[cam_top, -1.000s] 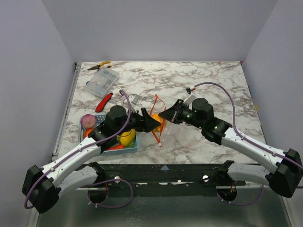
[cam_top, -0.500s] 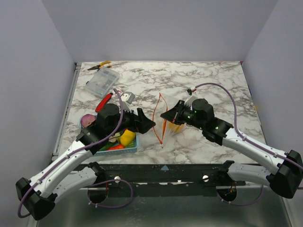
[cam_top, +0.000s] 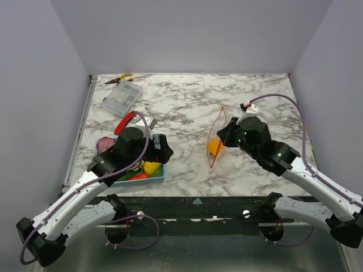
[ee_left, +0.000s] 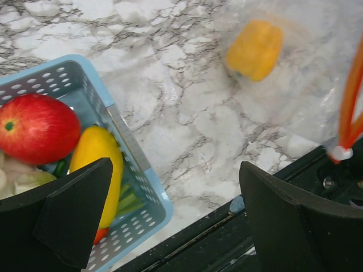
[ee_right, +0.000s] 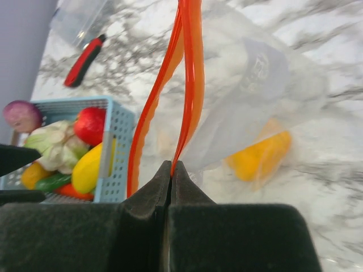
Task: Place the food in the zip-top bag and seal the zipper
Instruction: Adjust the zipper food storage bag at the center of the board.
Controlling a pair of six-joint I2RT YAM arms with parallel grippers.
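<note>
My right gripper [cam_top: 225, 136] [ee_right: 172, 165] is shut on the red-orange zipper [ee_right: 190, 85] at the mouth of the clear zip-top bag [cam_top: 216, 135] [ee_right: 266, 85]. It holds the bag up over the table's middle right. A yellow pepper [cam_top: 214, 148] [ee_right: 258, 156] [ee_left: 254, 50] lies inside the bag. My left gripper [cam_top: 162, 152] [ee_left: 181, 226] is open and empty at the right edge of the blue mesh basket [cam_top: 157, 174] [ee_left: 122, 133]. In the basket are a red tomato [ee_left: 37, 128] [ee_right: 91, 124], a yellow mango [ee_left: 97, 161], white cauliflower [ee_right: 50, 143], a green piece [ee_right: 51, 182] and an orange carrot [ee_right: 71, 190]. A purple onion [cam_top: 104, 144] [ee_right: 20, 115] sits at its far left.
A red-handled utility knife [cam_top: 124, 122] [ee_right: 85, 59] lies behind the basket. A rigid clear plastic box [cam_top: 122, 97] and pliers [cam_top: 119, 78] are at the back left. The table's black front rail [ee_left: 227, 238] runs just below the left gripper.
My right gripper has carried the bag to the right with the pepper inside. My left gripper has drawn back left from the bag's mouth to the basket.
</note>
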